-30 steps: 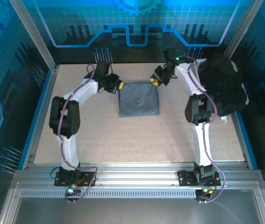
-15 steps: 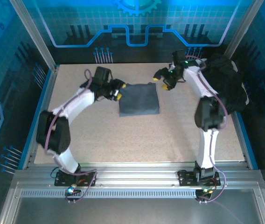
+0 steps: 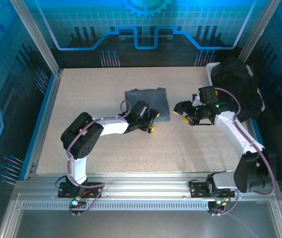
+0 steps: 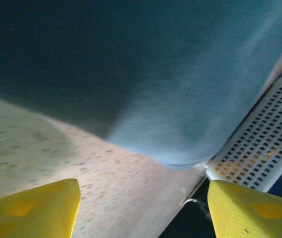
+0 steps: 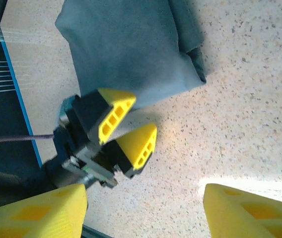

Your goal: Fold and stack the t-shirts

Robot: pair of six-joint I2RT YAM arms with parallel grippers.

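1. The table (image 3: 106, 144) is a pale, speckled top.
2. A folded grey shirt (image 3: 142, 95) lies flat on it.
3. Black shirts (image 3: 238, 91) are heaped well to the right of the grey shirt.

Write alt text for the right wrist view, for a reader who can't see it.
A folded blue-grey t-shirt lies on a speckled table, with the left gripper open at its edge. The right gripper hangs above, its yellow fingers spread wide at the bottom corners.
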